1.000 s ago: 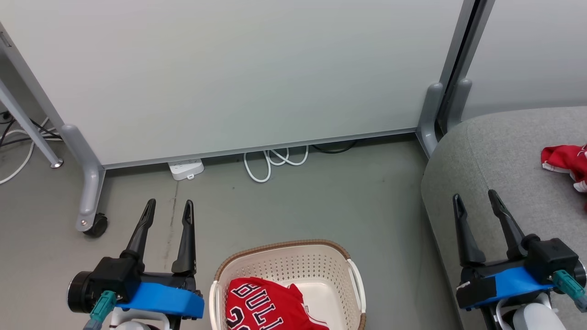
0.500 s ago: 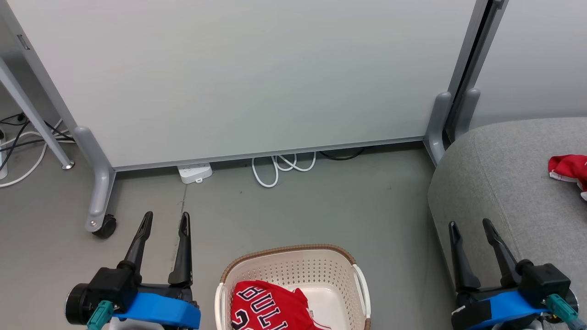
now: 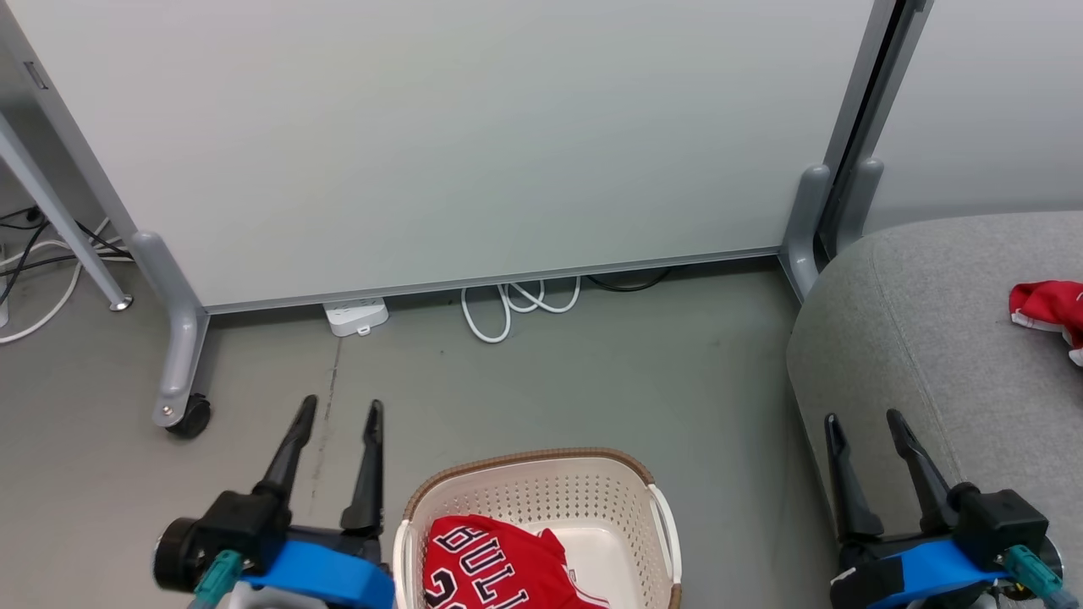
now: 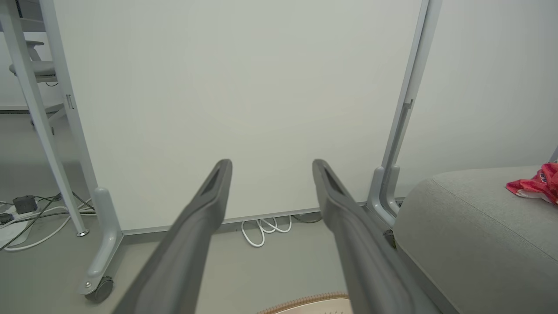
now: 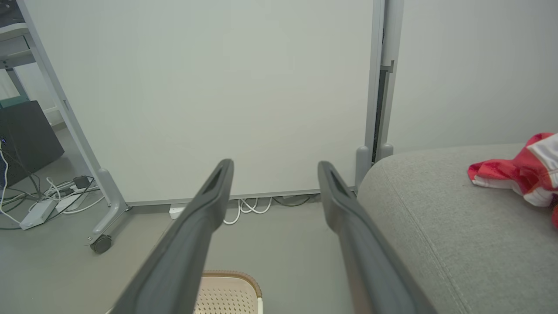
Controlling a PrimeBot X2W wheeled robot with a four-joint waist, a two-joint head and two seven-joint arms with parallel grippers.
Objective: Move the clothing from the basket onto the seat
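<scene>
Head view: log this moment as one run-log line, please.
left gripper: open, empty, left of basket | right gripper: open, empty, near seat | jersey: in basket | red shorts: on seat | pending: jersey

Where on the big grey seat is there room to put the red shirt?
The seat is bare from its rounded left edge to the red shorts at its far right. The floor between the basket and the white cables is free too. The basket's left side is crowded by the jersey.
</scene>
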